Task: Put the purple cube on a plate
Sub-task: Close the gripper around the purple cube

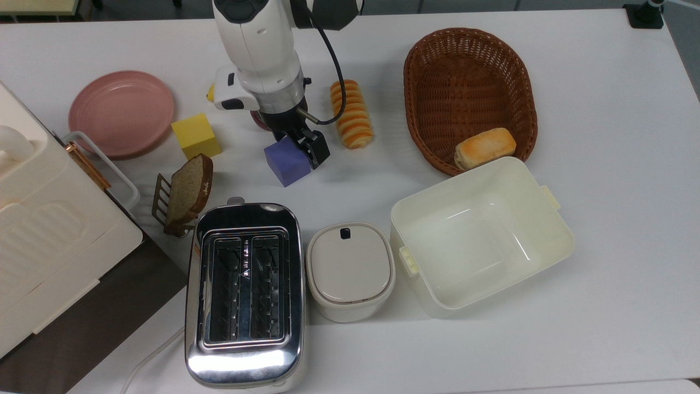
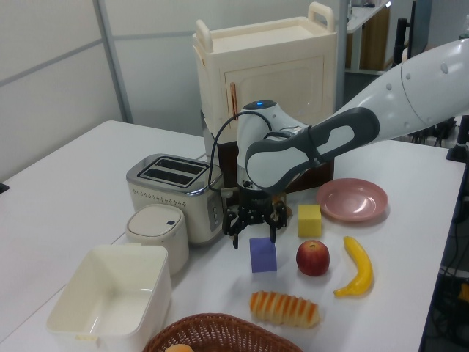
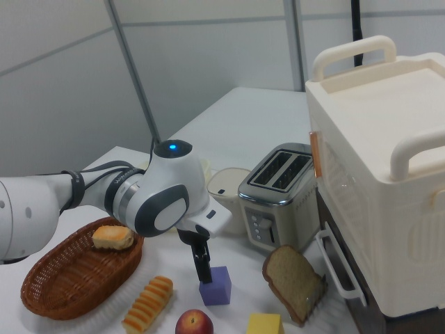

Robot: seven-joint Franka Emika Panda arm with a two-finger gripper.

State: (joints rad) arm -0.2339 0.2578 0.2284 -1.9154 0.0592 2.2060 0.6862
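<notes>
Top view: the purple cube (image 1: 286,160) sits on the white counter (image 1: 601,137) between the toaster (image 1: 244,293) and the peach (image 2: 313,257), and my fingers (image 2: 253,224) hang spread wide just above it, one finger (image 1: 317,150) against its edge on the top view's right. The plate (image 1: 121,112) lies well apart toward the top view's left, past the yellow cube (image 1: 196,135). If I descend off-centre, I judge a fingertip could land on the cube's top and shove it toward the peach or bread roll (image 1: 351,114) instead of straddling it.

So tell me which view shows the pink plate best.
The top view: the plate appears whole and bare, a full round with its rim, at the top view's left. The left view gives it foreshortened, behind the yellow cube.
</notes>
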